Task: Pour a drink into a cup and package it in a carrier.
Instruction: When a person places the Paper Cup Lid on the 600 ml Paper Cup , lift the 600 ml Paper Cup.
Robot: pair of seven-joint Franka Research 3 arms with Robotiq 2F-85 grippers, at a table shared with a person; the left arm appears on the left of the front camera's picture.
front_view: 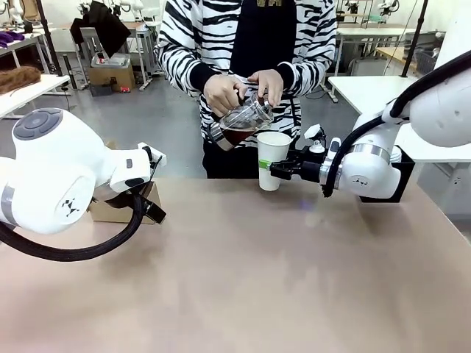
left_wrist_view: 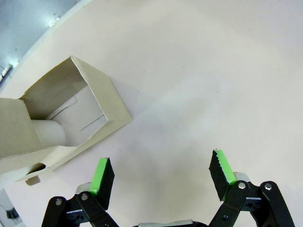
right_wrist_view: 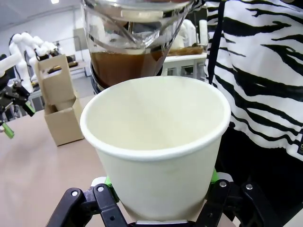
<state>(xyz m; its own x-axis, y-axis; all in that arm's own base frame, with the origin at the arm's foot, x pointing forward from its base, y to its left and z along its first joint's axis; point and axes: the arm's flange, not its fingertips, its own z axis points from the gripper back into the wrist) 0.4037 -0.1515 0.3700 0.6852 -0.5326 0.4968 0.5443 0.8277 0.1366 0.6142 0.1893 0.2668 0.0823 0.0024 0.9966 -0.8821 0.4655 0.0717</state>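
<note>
Front view: beyond the table (front_view: 257, 294), a person (front_view: 184, 44) stands at twelve o'clock. The carrier (front_view: 118, 213) sits at nine o'clock, beside my wide-open, empty left gripper (left_wrist_view: 162, 175). Their hands (front_view: 224, 92) tilt the jug (front_view: 246, 118) of drink (front_view: 237, 135) over the open cup (front_view: 273, 151), which my right gripper (front_view: 275, 170) clamps near one o'clock.

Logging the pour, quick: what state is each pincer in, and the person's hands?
Left pincer: open, empty, beside the carrier.
Right pincer: closed on the cup.
Person's hands: holding the jug tilted over the cup.

Matt paper cup (right_wrist_view: 156, 175), clear glass jug (front_view: 246, 118), brn cardboard carrier (left_wrist_view: 106, 97).
</note>
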